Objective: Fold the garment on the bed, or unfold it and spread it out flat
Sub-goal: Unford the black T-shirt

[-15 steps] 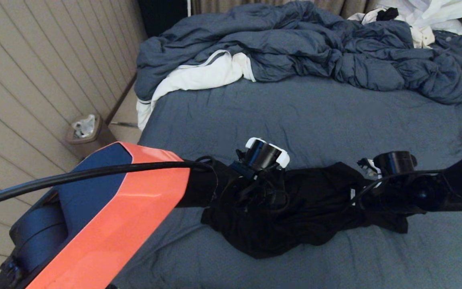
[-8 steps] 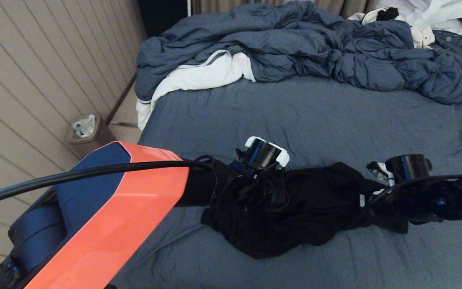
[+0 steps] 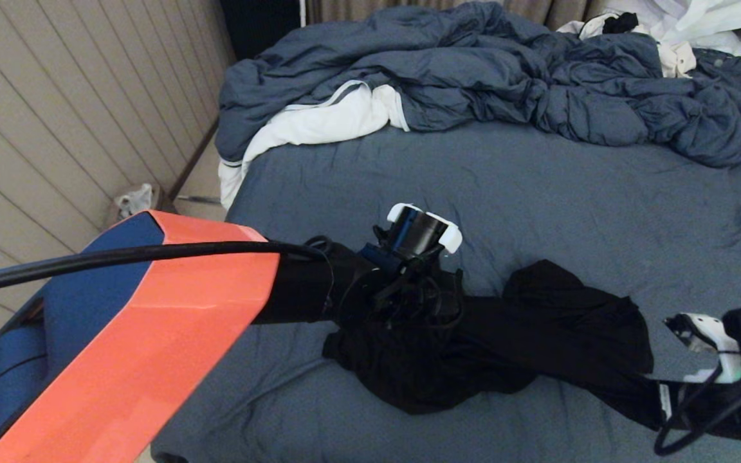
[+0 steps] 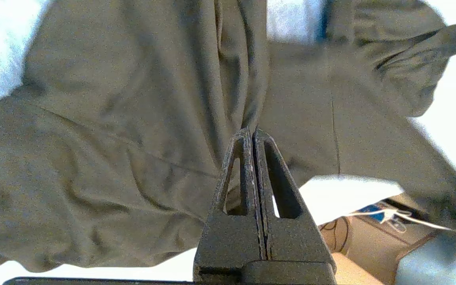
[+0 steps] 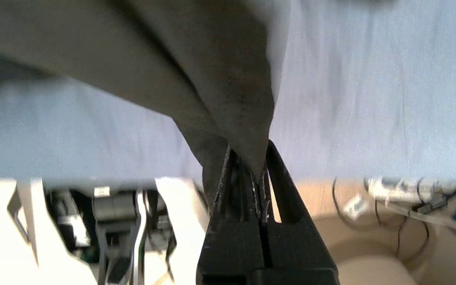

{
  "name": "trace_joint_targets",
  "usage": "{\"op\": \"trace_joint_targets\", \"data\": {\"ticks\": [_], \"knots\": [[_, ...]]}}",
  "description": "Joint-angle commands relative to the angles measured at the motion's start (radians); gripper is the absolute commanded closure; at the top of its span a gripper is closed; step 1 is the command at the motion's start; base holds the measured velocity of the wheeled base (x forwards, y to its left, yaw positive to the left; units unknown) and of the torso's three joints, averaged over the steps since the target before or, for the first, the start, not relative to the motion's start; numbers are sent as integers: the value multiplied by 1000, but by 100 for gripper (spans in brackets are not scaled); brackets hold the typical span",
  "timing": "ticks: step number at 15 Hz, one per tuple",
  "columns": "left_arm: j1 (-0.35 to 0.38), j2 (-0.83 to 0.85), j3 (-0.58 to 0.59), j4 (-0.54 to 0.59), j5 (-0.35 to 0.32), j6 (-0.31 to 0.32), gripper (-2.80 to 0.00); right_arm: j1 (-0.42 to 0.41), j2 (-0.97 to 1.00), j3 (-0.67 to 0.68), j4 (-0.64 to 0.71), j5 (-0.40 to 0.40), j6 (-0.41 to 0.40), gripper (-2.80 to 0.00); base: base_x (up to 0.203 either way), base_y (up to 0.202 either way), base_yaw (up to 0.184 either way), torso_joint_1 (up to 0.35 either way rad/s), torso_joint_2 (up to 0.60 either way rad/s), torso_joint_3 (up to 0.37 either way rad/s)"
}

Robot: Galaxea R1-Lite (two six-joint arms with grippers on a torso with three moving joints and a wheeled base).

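The black garment (image 3: 538,334) lies bunched on the near part of the bed (image 3: 538,193), with one end drawn out in a taut strip toward the near right. My left gripper (image 3: 419,302) sits at the garment's left end, and the left wrist view shows it (image 4: 253,132) shut with a fold of the garment (image 4: 133,118) running into its tips. My right gripper (image 3: 679,411), low at the near right edge, is shut on a pinched corner of the garment (image 5: 220,79), seen at the gripper (image 5: 251,158). The moon print is hidden.
A rumpled blue-grey duvet (image 3: 473,71) fills the far end of the bed, with a white cloth with a grey stripe (image 3: 312,125) under its left side. White clothes (image 3: 698,26) lie at the far right. A bin (image 3: 132,199) stands by the panelled wall on the left.
My right gripper has moved right and toward the bed's near edge, drawing the garment's right end out into a stretched strip. The left arm has risen slightly and keeps its hold.
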Motion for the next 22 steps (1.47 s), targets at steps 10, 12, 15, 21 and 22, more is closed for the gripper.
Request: {"op": "trace_joint_targets", "data": {"ticks": [10,12,15,21,22], "knots": [[0,-35,6,0,1,-3,0,4,-423,43,140,57,-1,0,0,0,0,0,0,0],[0,-40,7,0,1,-4,0,12,-482,-92,244,90,2,0,0,0,0,0,0,0],[0,-56,14,0,1,-3,0,19,-524,-200,327,179,7,0,0,0,0,0,0,0],[1,-83,19,0,1,-3,0,53,-364,-461,325,194,26,0,0,0,0,0,0,0],[2,-90,19,-1,2,-2,0,87,-323,-517,324,192,38,0,0,0,0,0,0,0]]}}
